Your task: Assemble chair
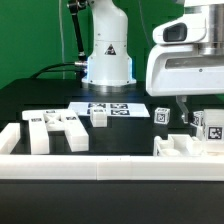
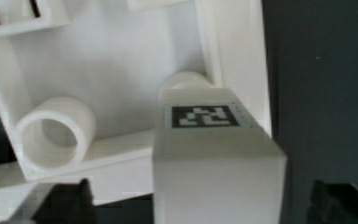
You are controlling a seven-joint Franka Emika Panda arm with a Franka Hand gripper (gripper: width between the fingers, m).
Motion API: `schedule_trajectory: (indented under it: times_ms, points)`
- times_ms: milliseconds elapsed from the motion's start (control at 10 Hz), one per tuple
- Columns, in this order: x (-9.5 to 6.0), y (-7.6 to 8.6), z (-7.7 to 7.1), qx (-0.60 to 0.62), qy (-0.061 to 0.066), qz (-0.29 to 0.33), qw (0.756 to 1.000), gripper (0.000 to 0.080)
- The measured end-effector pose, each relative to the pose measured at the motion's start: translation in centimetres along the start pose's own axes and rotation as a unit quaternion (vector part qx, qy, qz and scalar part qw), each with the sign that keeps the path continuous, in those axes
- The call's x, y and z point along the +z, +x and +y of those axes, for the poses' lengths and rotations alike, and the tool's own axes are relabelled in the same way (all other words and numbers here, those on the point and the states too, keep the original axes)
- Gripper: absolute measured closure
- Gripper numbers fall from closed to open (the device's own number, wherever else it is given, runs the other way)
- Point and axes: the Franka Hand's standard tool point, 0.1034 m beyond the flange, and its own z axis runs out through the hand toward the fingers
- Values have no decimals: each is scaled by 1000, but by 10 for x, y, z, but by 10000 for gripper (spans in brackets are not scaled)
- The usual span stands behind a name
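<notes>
Wrist view: the tool (image 2: pixel 202 198) stands wide around a white chair block (image 2: pixel 220 165); it looks hard, light, slippery, so squeeze flat sides.

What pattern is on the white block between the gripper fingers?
A black-and-white square tag; the wrist view shows it best.

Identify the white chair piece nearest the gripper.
The tagged block between the gripper's open fingers; every other piece, like the large slab at the exterior view's left, lies outside them.

Robotics lab: green backdrop (image 1: pixel 30 40), black table (image 1: pixel 30 100), tagged marker board (image 1: pixel 110 108), arm base (image 1: pixel 108 55).
</notes>
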Motion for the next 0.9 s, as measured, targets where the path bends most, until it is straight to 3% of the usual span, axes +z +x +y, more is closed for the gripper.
schedule_trajectory:
  times_ms: [100,200,300,700,900]
  points:
    - [0,0,0,0,0,0,1000,376]
    - [0,0,0,10,0,0,1000,376]
    - [0,0,0,10,0,0,1000,509]
    - [0,0,0,122,1,-1,993,509]
    - [1,0,2,249,2,1,968,509]
